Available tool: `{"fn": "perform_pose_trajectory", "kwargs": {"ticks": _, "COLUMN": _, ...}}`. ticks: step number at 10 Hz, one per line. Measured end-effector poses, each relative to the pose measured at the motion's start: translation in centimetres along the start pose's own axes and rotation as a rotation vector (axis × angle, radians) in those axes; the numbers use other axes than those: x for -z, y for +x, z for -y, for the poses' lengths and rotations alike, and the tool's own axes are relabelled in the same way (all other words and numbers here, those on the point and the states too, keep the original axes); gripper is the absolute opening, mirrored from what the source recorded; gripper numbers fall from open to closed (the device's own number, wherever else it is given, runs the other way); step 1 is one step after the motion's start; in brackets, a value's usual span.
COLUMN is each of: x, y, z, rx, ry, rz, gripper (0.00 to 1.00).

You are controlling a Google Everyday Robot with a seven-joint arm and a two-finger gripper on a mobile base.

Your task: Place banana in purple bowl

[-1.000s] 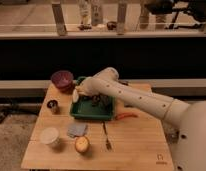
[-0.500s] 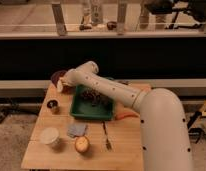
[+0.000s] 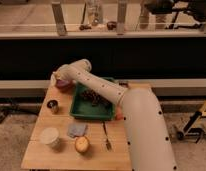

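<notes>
The purple bowl stands at the table's far left corner, mostly covered by my arm. My gripper is at the end of the white arm, directly over the bowl's left rim. A pale bit shows at the gripper's tip; I cannot tell whether it is the banana. No banana lies elsewhere on the table.
A green tray with dark items sits mid-table, right of the bowl. A small dark cup, a white cup, a grey cloth, a round orange fruit and a fork lie in front. A carrot tip shows beside my arm.
My arm has swung left from above the green tray to over the purple bowl, now covering most of the bowl.
</notes>
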Motion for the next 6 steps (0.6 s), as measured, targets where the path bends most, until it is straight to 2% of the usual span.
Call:
{"fn": "perform_pose_trajectory", "kwargs": {"ticks": 5, "x": -0.47, "y": 0.57, "z": 0.5, "rx": 0.011, "ry": 0.017, "rz": 0.007, "gripper": 0.72}}
{"fn": "perform_pose_trajectory", "kwargs": {"ticks": 6, "x": -0.37, "y": 0.57, "z": 0.58, "rx": 0.013, "ry": 0.017, "rz": 0.013, "gripper": 0.78}}
